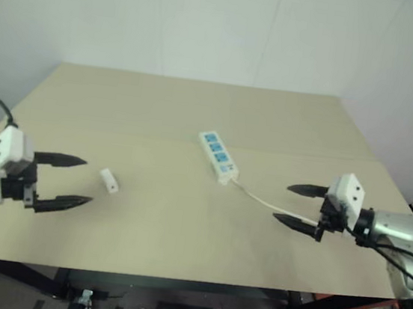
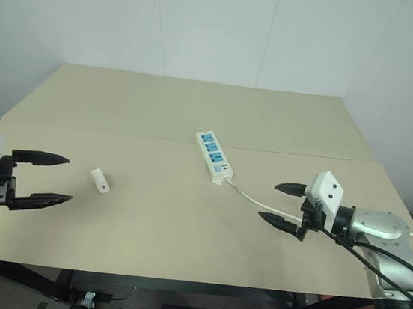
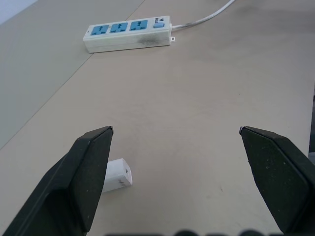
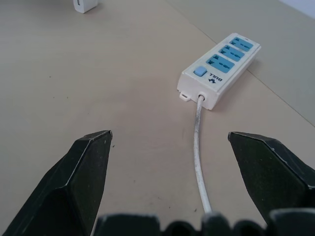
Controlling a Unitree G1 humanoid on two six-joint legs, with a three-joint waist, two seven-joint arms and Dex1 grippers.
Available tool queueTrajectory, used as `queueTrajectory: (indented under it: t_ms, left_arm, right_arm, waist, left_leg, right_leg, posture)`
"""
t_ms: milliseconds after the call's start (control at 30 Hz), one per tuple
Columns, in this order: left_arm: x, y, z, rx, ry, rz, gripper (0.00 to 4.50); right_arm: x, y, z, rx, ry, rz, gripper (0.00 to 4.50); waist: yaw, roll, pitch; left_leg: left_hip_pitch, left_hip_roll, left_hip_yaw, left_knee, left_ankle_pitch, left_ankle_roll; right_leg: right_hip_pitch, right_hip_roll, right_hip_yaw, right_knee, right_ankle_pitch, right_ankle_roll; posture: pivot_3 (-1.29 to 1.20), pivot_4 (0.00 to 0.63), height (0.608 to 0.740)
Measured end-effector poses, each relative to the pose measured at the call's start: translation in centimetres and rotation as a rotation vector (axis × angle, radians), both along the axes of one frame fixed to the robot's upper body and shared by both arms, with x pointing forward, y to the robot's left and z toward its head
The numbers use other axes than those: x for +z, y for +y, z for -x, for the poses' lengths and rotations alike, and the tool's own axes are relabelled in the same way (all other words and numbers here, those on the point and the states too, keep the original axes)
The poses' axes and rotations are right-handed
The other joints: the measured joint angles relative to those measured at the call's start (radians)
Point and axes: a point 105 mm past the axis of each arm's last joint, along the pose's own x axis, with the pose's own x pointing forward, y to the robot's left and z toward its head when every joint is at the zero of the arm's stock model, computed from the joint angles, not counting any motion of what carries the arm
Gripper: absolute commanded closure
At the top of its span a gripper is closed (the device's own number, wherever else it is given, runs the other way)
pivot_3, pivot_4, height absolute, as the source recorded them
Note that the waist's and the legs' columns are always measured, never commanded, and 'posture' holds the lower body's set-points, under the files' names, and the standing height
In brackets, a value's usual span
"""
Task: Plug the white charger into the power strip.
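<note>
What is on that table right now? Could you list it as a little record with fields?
surface: beige table
white charger: lies loose on the table, just ahead of the left gripper
power strip: near the table's middle, three blue sockets, none in use
cord: thin white cord runs from the strip toward the right gripper
left gripper: open, holding nothing
right gripper: open, holding nothing
task state: charger not yet picked up or plugged in
</note>
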Motion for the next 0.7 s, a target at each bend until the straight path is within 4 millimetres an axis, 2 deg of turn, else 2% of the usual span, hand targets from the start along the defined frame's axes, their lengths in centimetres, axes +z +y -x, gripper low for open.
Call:
queueTrajectory:
  t_ms: [267, 433, 500, 633, 700]
  left_arm:
    - [0.4, -0.1, -0.1, -0.008, -0.014, -0.007, 0.0]
    - [0.9, -0.5, -0.5, -0.015, -0.039, 0.003, 0.0]
    - [1.2, -1.2, -1.0, -0.026, -0.067, 0.026, 0.0]
    - [1.3, -3.0, -1.9, -0.074, -0.089, 0.074, 0.0]
    - [1.7, -3.6, -2.4, -0.091, -0.102, 0.08, 0.0]
  right_arm:
    - [0.0, 0.0, 0.0, -0.003, -0.001, -0.004, 0.02]
    - [-0.1, 1.1, -0.7, -0.04, -0.025, -0.074, 0.02]
    - [-0.5, 2.6, -1.7, -0.089, -0.044, -0.13, 0.02]
    - [-2.6, 7.9, -4.4, -0.232, -0.063, -0.207, 0.02]
    - [-3.4, 10.0, -6.0, -0.325, -0.071, -0.222, 0.02]
  waist:
    - [0.001, 0.0, 0.0]
    - [0.001, 0.0, 0.0]
    - [0.0, 0.0, 0.0]
    - [-0.007, 0.0, 0.0]
    - [-0.009, 0.0, 0.0]
  left_leg:
    - [0.0, 0.0, 0.0, 0.0, 0.0, 0.0]
    - [0.0, 0.0, 0.0, 0.0, 0.0, 0.0]
    - [0.001, 0.001, 0.0, 0.0, 0.0, 0.0]
    - [-0.001, 0.001, 0.0, 0.0, 0.0, 0.0]
    - [-0.002, 0.0, -0.001, 0.0, 0.0, 0.0]
  right_leg:
    - [0.0, 0.0, 0.0, 0.0, 0.0, 0.0]
    - [0.0, 0.0, 0.0, 0.0, 0.0, 0.0]
    - [0.0, 0.001, 0.0, 0.001, 0.0, 0.0]
    - [-0.003, 0.002, 0.001, 0.003, 0.0, 0.0]
    - [-0.003, 0.002, 0.0, 0.003, 0.0, 0.0]
  posture:
    - [0.0, 0.15, 0.74]
    - [0.0, 0.15, 0.74]
    - [0.0, 0.15, 0.74]
    - [0.0, 0.15, 0.74]
    - [0.0, 0.15, 0.74]
